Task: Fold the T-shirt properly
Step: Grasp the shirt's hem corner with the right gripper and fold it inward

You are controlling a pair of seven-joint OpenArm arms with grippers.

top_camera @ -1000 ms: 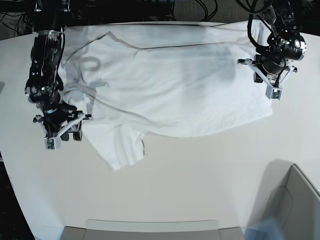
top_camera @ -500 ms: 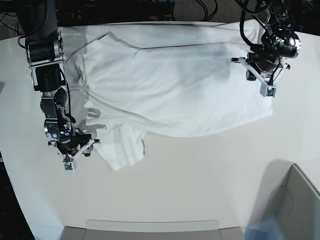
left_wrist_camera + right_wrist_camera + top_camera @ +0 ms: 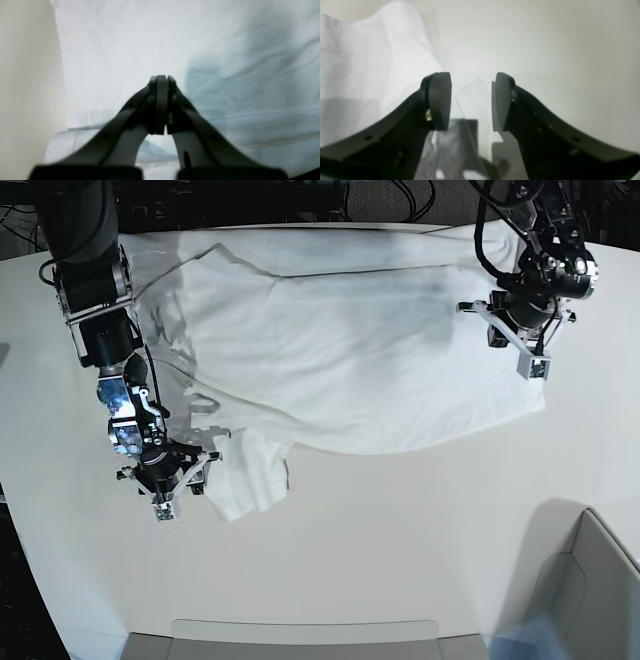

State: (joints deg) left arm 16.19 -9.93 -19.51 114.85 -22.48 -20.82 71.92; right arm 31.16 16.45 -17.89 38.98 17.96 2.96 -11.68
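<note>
The white T-shirt (image 3: pixel 350 350) lies spread and wrinkled across the back of the table, with one sleeve (image 3: pixel 248 473) folded out toward the front. My right gripper (image 3: pixel 187 487) sits low on the table just left of that sleeve. In the right wrist view it (image 3: pixel 471 100) is open, the T-shirt (image 3: pixel 365 65) lies beside its left finger, and nothing is gripped. My left gripper (image 3: pixel 520 345) hovers over the shirt's right end. In the left wrist view it (image 3: pixel 161 81) is shut with nothing between its pads and the T-shirt (image 3: pixel 125 50) is beneath it.
The pale tabletop (image 3: pixel 400 540) extends toward the front. A grey bin (image 3: pixel 590 580) stands at the front right corner, and a shallow tray edge (image 3: pixel 300 630) runs along the front. Dark cables and arm bases (image 3: pixel 300 200) line the back.
My right arm has moved forward along the shirt's left side to the sleeve, with its jaws a little wider. My left gripper has drifted slightly toward my right arm, staying shut.
</note>
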